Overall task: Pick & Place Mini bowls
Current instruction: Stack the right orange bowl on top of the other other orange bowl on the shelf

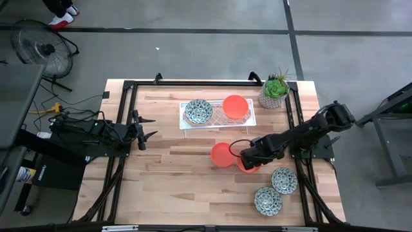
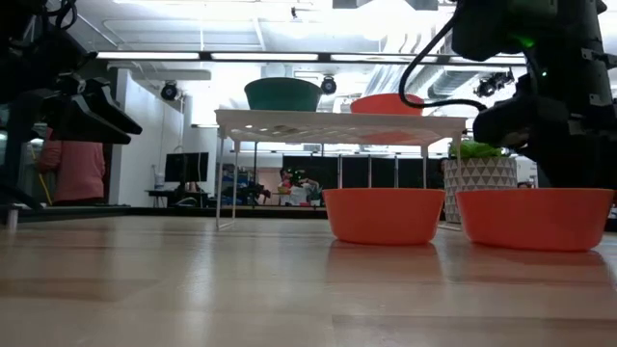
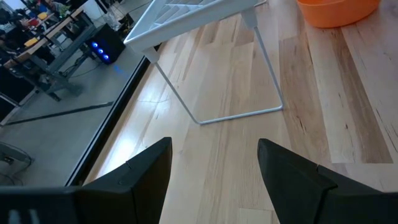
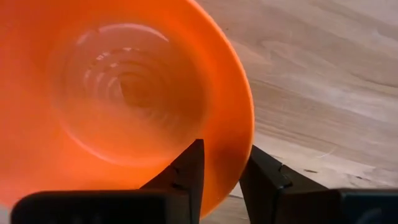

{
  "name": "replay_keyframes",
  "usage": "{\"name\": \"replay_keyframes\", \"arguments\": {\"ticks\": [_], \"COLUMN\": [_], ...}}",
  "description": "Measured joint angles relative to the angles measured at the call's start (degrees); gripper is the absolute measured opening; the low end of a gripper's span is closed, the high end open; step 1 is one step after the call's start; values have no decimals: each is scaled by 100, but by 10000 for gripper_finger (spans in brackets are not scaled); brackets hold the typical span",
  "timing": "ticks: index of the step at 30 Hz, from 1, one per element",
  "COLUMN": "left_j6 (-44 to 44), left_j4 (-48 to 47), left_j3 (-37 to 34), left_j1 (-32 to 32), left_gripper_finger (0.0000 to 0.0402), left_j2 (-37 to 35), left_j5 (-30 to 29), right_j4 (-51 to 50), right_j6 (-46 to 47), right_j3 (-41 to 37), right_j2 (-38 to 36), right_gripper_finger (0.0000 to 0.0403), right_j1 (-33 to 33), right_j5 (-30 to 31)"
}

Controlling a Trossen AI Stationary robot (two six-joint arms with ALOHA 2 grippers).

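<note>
Three orange mini bowls show. One [image 1: 235, 106] stands on the white wire rack [image 1: 187, 121] beside a mosaic bowl [image 1: 197, 111]. Another [image 1: 221, 154] sits on the table. The third [image 1: 252, 168] sits on the table at my right gripper [image 1: 246, 160], which is closing on its rim. Two more mosaic bowls [image 1: 283, 180] [image 1: 268, 201] rest on the table near the right near corner. My left gripper [image 1: 143, 132] waits open at the table's left side, over bare wood. My right gripper [image 4: 224, 177] is closing on the orange bowl's rim [image 4: 231, 163] on the side nearest the arm, with one finger [image 4: 186, 171] inside the bowl and the other [image 4: 264, 177] outside. The fingers point almost straight down, the arm reaching in from the table's right. The bowl [image 2: 535, 217] sits upright with its base on the table.
A pale pot with a green plant [image 1: 275, 91] stands at the far right corner, close to the rack. A black frame [image 1: 125, 90] runs around the table's edges. Bare wood lies in the near left part [image 1: 167, 187]. A person in pink [image 2: 72, 169] stands in the room beyond.
</note>
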Motion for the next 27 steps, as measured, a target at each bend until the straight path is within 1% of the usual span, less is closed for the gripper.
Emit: {"name": "replay_keyframes", "arguments": {"ticks": [5, 12, 17, 23, 27], "left_j6": [0, 0, 0, 0, 0], "left_j4": [2, 0, 0, 2, 2], "left_j3": [0, 0, 0, 0, 0], "left_j1": [0, -1, 0, -1, -2], "left_gripper_finger": [232, 232, 232, 232, 232], "left_j2": [0, 0, 0, 0, 0], "left_j5": [0, 0, 0, 0, 0], "right_j4": [30, 166, 320, 351, 167], "right_j6": [-140, -324, -453, -516, -655], "right_j3": [0, 4, 4, 16, 274], "right_j2": [48, 35, -64, -399, -664], "right_gripper_finger": [55, 7, 4, 1, 1], "right_j1": [-10, -13, -12, -11, -11], "right_j5": [-26, -151, -237, -365, -313]}}
